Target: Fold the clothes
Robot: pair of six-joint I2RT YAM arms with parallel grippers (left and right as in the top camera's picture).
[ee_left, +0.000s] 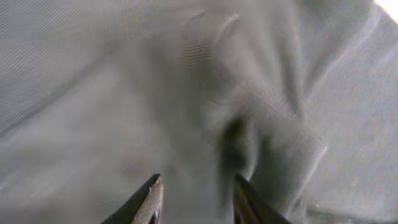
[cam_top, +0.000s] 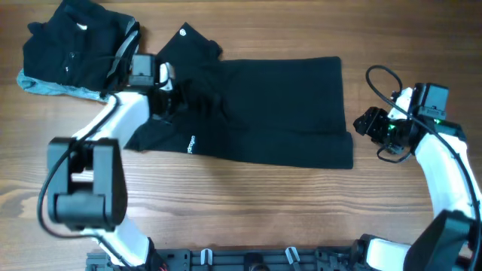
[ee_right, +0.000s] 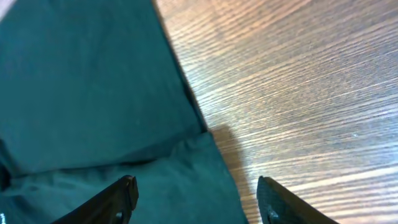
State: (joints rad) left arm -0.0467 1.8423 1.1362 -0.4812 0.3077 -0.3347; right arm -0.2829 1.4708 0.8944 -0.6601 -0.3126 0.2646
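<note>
Wooden table (cam_top: 248, 211); one black shirt (cam_top: 279, 109) laid out flat across its middle, long side running left to right, collar end toward the left; small white tag (cam_top: 183, 32) at the upper left corner of the cloth, white logo mark (cam_top: 190, 143) near the lower left edge; right half of the shirt smooth, left part rumpled around the left gripper (cam_top: 175, 94); folded stack (cam_top: 71, 45) of black clothes at the far left corner of the table, a light grey-blue edge (cam_top: 38, 84) showing under its lower side; stack just beside the spread shirt, whether touching it cannot be told; left arm reaches from the near left up onto the shirt's collar area; left wrist view blurred, filled with cloth; its fingers (ee_left: 151, 199) show a narrow gap with a ridge of fabric running down between them; whether the fabric is pinched cannot be told; right gripper (cam_top: 367, 124) sits off the shirt's right edge, near its lower right corner; right wrist view sharp: fingers (ee_right: 121, 196) spread wide, nothing between them; one finger over the cloth, the other over bare wood; shirt's edge runs between them, with a second layer of cloth showing at the corner.
</note>
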